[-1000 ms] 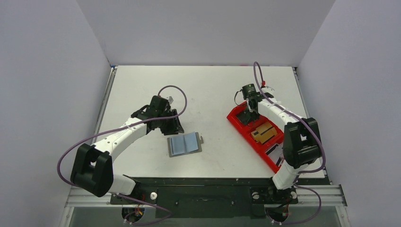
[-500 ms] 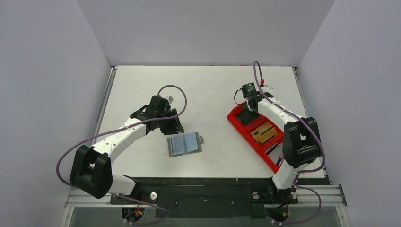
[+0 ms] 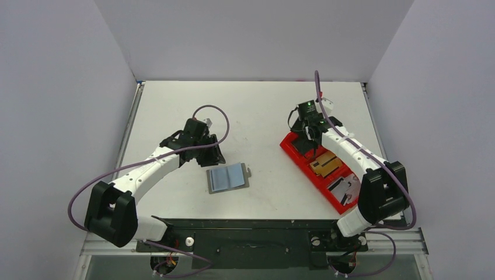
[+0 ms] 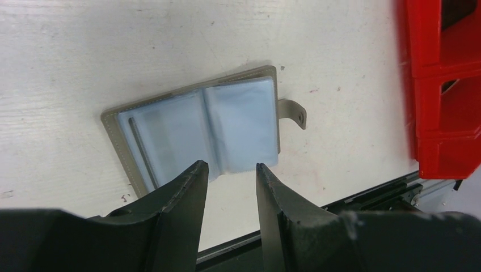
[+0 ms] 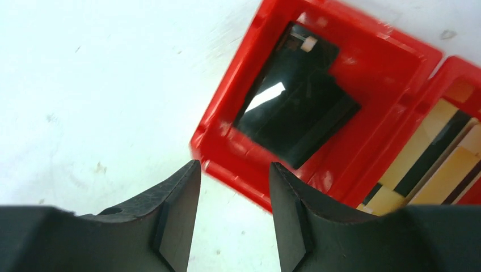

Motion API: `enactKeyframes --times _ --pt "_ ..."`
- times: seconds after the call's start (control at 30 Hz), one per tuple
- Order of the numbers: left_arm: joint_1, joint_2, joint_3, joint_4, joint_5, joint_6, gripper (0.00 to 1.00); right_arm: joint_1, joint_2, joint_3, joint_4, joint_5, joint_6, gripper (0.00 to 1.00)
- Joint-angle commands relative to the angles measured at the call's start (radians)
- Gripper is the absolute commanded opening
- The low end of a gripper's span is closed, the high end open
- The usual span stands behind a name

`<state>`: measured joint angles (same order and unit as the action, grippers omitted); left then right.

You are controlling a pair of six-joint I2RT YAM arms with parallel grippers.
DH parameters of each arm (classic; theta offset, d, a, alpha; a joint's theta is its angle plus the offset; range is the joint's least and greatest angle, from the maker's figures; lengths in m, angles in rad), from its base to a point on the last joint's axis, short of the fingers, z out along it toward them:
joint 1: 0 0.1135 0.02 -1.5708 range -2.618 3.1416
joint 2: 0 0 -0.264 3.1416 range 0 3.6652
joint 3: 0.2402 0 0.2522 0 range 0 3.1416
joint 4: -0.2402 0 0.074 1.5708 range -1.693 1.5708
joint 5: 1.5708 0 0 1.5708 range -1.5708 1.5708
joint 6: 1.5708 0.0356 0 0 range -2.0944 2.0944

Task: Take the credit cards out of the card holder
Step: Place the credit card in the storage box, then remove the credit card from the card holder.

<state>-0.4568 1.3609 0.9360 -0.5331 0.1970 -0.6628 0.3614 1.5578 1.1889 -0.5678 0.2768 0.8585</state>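
Observation:
The card holder (image 3: 227, 177) lies open and flat on the white table, blue-grey pockets up (image 4: 198, 124), its small tab (image 4: 294, 110) pointing right. My left gripper (image 3: 212, 155) hovers at its far left edge, open, with nothing between the fingers (image 4: 230, 165). Tan credit cards (image 3: 325, 164) lie in the middle compartment of the red tray (image 3: 293, 154), seen again at the right edge of the right wrist view (image 5: 451, 167). My right gripper (image 3: 308, 137) is open and empty above the tray's far end (image 5: 235, 164).
The tray's far compartment holds black flat pieces (image 5: 295, 113). Its near compartment holds a glossy grey item (image 3: 345, 188). The red tray shows at the right edge of the left wrist view (image 4: 442, 85). The table's black front rail (image 3: 251, 224) runs along the near edge.
My right gripper has opened from shut and lifted a little above the tray's far compartment, with its elbow swinging right. The left arm and the card holder have stayed put.

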Motion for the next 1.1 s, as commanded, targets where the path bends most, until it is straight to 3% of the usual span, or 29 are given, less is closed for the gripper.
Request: enactKeyframes --times 0.0,0.27,0.53,1.07 --pt "0.005 -0.044 -0.010 -0.039 -0.115 -0.015 0.34 0.091 -0.079 -0.033 0.049 -0.040 -0.037 0.45" --pt "0.025 -0.050 -0.029 -0.085 -0.234 -0.039 0.34 0.317 -0.090 -0.060 0.130 -0.087 -0.007 0.45" --pt "0.046 -0.050 -0.050 -0.128 -0.301 -0.066 0.34 0.516 0.042 -0.005 0.227 -0.131 0.022 0.43" --pt "0.136 -0.103 -0.094 -0.133 -0.277 -0.054 0.34 0.688 0.355 0.173 0.266 -0.221 -0.017 0.44"
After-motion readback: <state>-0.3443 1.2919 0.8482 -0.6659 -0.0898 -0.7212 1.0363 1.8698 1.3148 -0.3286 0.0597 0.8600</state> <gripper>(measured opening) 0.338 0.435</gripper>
